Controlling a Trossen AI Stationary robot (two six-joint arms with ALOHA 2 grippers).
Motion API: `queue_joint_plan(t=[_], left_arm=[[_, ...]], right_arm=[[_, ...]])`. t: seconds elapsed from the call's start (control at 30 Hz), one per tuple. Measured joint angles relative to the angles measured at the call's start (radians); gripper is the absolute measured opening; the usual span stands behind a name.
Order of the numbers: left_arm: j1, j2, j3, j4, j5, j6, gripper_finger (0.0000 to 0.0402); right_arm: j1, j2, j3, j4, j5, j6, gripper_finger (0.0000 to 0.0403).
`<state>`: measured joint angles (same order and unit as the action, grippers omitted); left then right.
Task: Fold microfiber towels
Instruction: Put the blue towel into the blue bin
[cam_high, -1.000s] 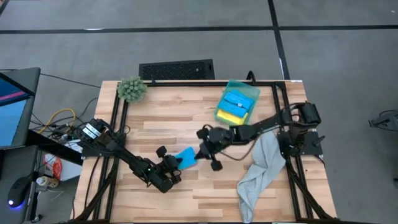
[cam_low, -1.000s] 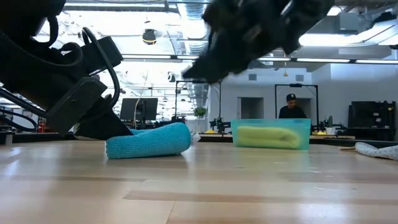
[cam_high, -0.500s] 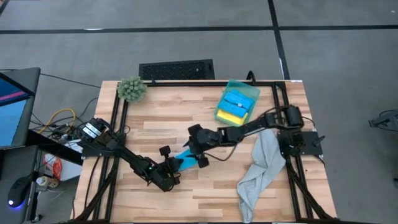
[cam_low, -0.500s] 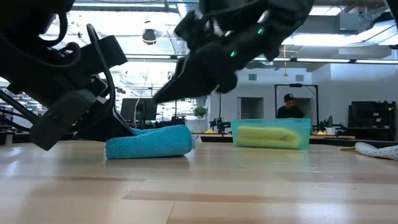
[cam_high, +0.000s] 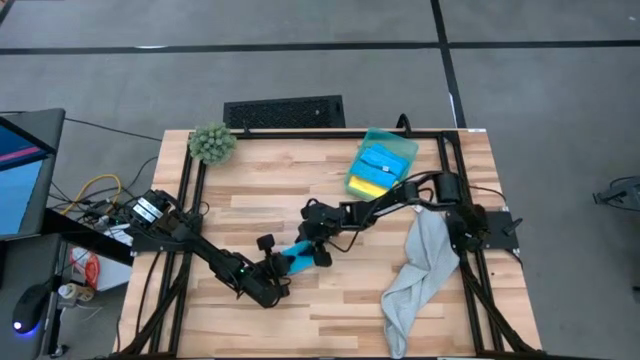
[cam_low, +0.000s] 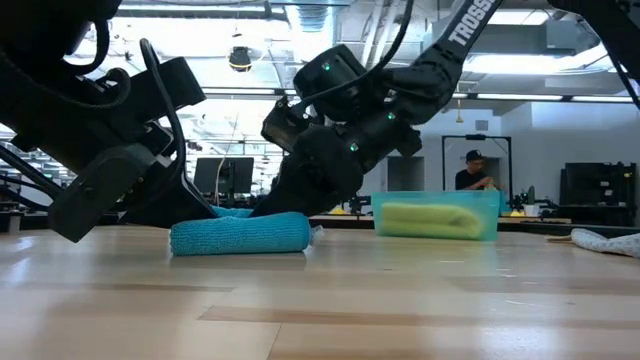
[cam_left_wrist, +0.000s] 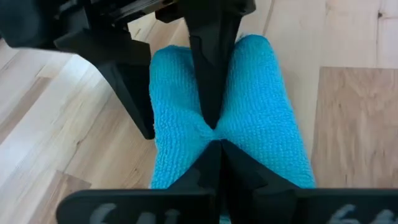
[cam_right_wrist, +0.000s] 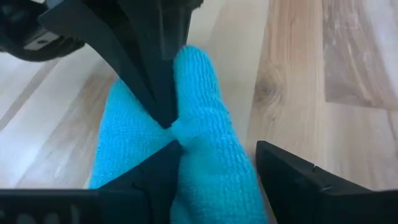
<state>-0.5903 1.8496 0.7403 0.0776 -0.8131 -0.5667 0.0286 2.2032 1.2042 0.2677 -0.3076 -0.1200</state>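
A bright blue microfiber towel (cam_high: 297, 256), folded into a short thick roll, lies on the wooden table (cam_high: 260, 200) left of centre; its underside rests on the wood in the low view (cam_low: 240, 233). My left gripper (cam_high: 283, 266) is shut on it from the near-left. My right gripper (cam_high: 312, 250) has come down on it from the far right and stands open (cam_right_wrist: 217, 146), one half of the roll between its fingers. A large pale grey towel (cam_high: 418, 272) lies crumpled at the near right. My left gripper pinches a pucker of cloth at the middle of the towel's top (cam_left_wrist: 214, 132) between its two shut fingers. It comes slanting down from the table's near-left. The towel stays lying on the table. My right gripper has one finger (cam_right_wrist: 163, 167) in the crease along the towel's top, touching the cloth. Its other finger (cam_right_wrist: 292, 177) stands beside the towel's edge over the wood. It comes slanting down from the far right, fingers along the roll.
A translucent green bin (cam_high: 381, 168) at the far right holds a blue and a yellow folded towel. A fuzzy green plant ball (cam_high: 211, 143) sits at the far left corner. A person (cam_low: 478, 170) stands in the room behind. Bare wood lies along the near edge.
My right gripper has dropped from above the table and moved toward the left edge, down onto the blue towel. My left gripper has stayed on the towel and rolled its wrist a little. The towel has stayed in place on the table.
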Motion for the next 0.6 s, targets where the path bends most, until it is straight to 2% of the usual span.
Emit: queue_joint_plan(t=[0.17,0.33,0.53,0.6], left_arm=[[-0.004,-0.039,0.068,-0.133,0.025,0.067,0.0000],[-0.033,-0.125,0.215,-0.411,0.011,0.110,0.0000],[-0.104,-0.163,0.355,-0.716,-0.071,0.024,0.0000],[-0.123,-0.163,0.378,-0.763,-0.112,-0.015,0.0000]], right_arm=[[0.016,0.000,0.001,-0.034,0.020,0.004,0.0200],[0.030,-0.001,0.000,-0.039,0.041,-0.003,0.0127],[0.030,-0.010,-0.003,-0.038,0.038,0.028,0.0029],[0.030,-0.024,-0.006,-0.040,0.040,0.040,0.0026]])
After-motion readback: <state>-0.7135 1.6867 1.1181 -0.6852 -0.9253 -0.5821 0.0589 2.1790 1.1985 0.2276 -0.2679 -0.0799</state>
